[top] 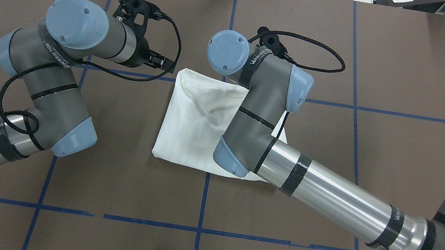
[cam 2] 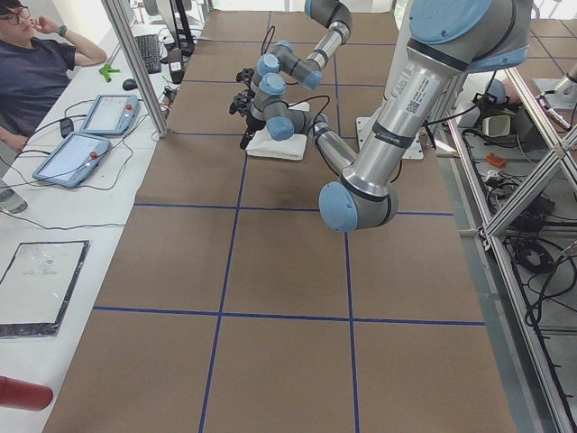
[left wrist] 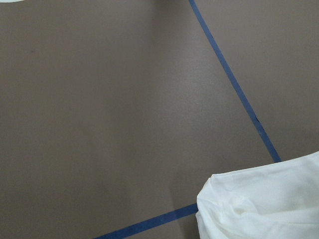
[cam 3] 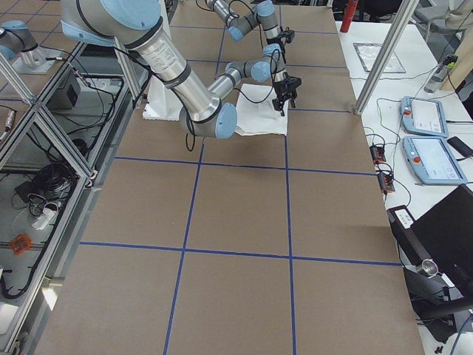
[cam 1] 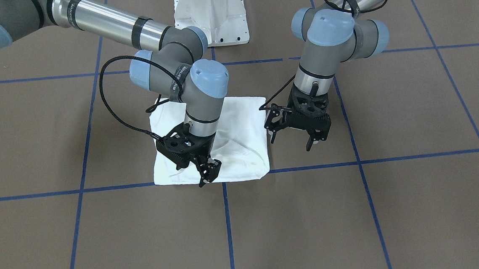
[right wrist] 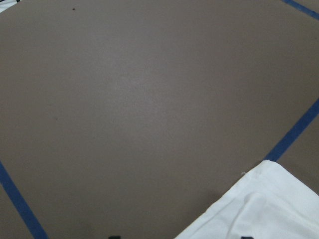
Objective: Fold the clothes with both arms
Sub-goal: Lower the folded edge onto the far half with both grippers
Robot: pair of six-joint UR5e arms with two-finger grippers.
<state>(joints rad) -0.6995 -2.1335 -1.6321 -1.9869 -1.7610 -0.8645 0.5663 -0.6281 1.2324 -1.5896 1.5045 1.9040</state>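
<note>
The clothes are one white shirt [cam 1: 240, 151], folded into a rough rectangle and lying flat on the brown table. My right gripper [cam 1: 207, 174] points down over the shirt's front edge, the edge nearest the operators' side. Its wrist view shows two dark fingertips apart at the bottom edge and a corner of the shirt [right wrist: 259, 209], so it is open and holds nothing. My left gripper [cam 1: 291, 144] hangs open just beside the shirt's side edge, above bare table. The left wrist view catches a rumpled shirt corner [left wrist: 264, 204]. From overhead, the right arm [top: 258, 121] hides much of the shirt [top: 196, 125].
Blue tape lines [cam 1: 227, 219] divide the brown table into squares. The white pedestal base [cam 1: 210, 14] stands behind the shirt. A person [cam 2: 36, 63] sits at a side desk with two tablets [cam 2: 77, 158]. Bare brown table surrounds the shirt.
</note>
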